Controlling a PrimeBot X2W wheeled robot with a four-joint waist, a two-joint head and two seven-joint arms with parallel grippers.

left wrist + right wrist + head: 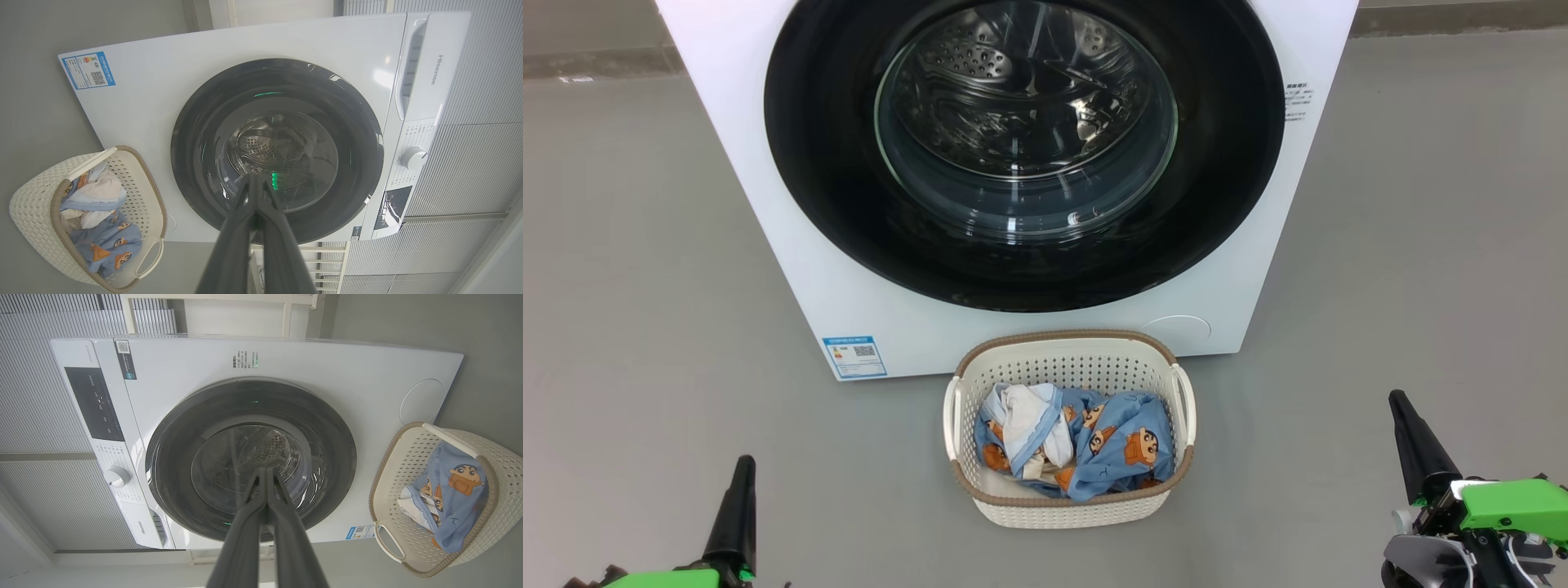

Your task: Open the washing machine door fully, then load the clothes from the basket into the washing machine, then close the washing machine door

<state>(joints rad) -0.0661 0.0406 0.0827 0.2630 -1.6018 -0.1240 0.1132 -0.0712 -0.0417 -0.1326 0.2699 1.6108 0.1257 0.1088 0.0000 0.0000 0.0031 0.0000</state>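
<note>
Now the clothes (1086,445) lie in the basket (1063,510), left tool (742,478) and right tool (1405,416) both closed.

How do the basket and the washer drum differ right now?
The basket holds clothes; the drum looks empty. The basket is open-topped cream plastic on the floor; the drum is steel, shut behind the door. Both have perforated walls.

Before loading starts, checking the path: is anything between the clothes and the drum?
Yes: the door is shut on the washer, just beyond the basket holding the clothes. Nothing else visible lies between.
</note>
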